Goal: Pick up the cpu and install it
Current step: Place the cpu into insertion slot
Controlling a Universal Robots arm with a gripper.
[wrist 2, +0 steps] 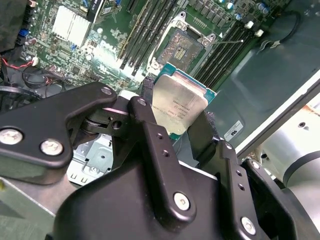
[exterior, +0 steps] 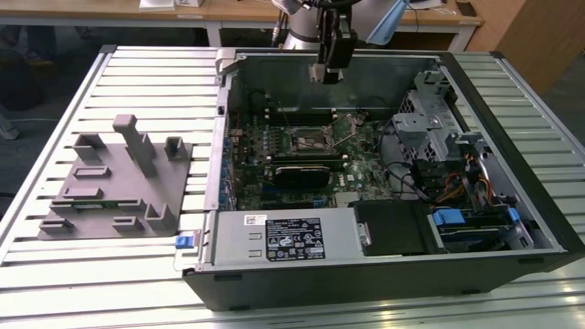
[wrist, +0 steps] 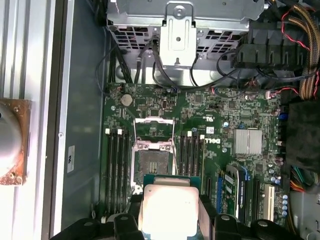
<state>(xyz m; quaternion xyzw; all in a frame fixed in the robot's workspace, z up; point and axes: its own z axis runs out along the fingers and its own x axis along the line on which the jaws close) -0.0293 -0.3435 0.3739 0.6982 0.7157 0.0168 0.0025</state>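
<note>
The cpu (wrist 2: 179,105), a small flat square chip with a pale silver top, sits clamped between my black fingers (wrist 2: 147,135) in both wrist views; its top also shows as the cpu (wrist: 169,210). My gripper (exterior: 327,74) hangs above the open computer case (exterior: 512,96), over its far wall in the exterior view, well above the motherboard. The dark cpu socket (exterior: 307,140) lies on the board with its metal frame lifted; the socket (wrist: 154,162) and socket (wrist 2: 184,47) are bare inside.
A grey plastic fixture (exterior: 114,181) with upright blocks stands on the slatted table at the exterior view's left. Inside the case are a metal drive cage (exterior: 429,127), bundled cables (exterior: 462,185) and a labelled power supply (exterior: 288,236).
</note>
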